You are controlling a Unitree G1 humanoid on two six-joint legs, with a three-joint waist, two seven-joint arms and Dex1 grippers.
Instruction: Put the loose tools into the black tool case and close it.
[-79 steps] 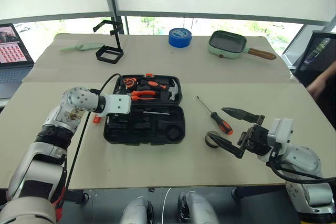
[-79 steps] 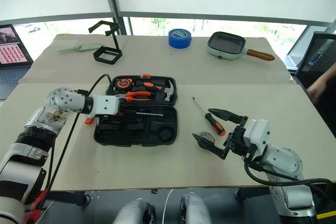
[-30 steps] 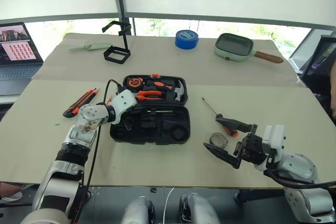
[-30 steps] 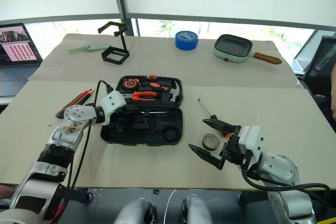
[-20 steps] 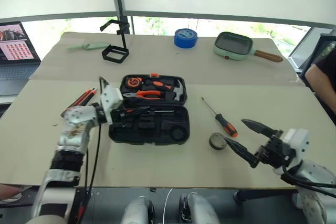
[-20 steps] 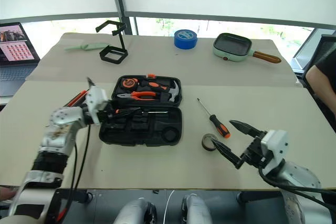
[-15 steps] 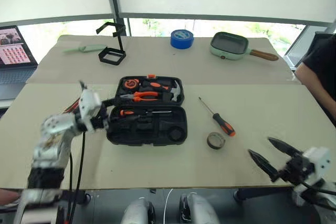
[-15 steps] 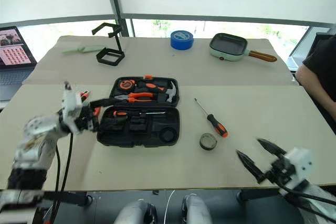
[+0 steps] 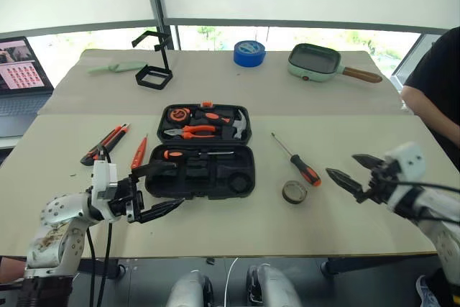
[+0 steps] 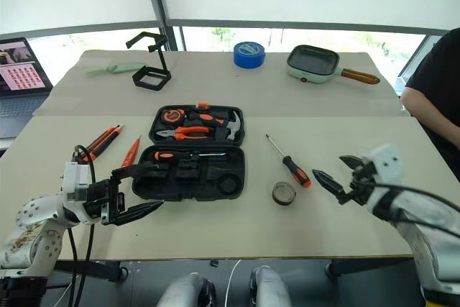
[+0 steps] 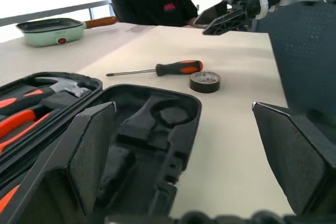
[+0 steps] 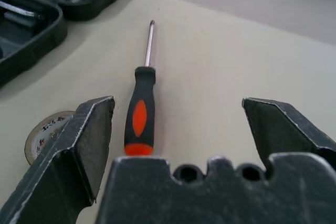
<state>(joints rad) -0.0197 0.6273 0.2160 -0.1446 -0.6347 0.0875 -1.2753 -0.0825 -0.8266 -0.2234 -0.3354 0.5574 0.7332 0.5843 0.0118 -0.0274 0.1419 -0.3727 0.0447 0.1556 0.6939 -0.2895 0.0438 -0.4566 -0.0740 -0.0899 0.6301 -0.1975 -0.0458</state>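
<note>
Black tool case (image 9: 203,150) sits open mid-table, prob so the last bits can drop in. Right gripper (image 9: 350,170) w/ jaws spread lines up on the long screwdriver (image 9: 295,159) beside the tape roll (image 9: 294,192). Left gripper (image 9: 155,188), spread too and empty, hangs by the case's front left corner, near the small orange screwdriver (image 9: 137,152) & utility knife (image 9: 106,143).

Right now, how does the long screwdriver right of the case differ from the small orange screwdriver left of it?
The long screwdriver has a black-and-orange handle and a long bare metal shaft; the small orange screwdriver is orange nearly all over. The long one lies near the dark tape roll, the small one near the utility knife. Both lie loose outside the open tool case.
</note>
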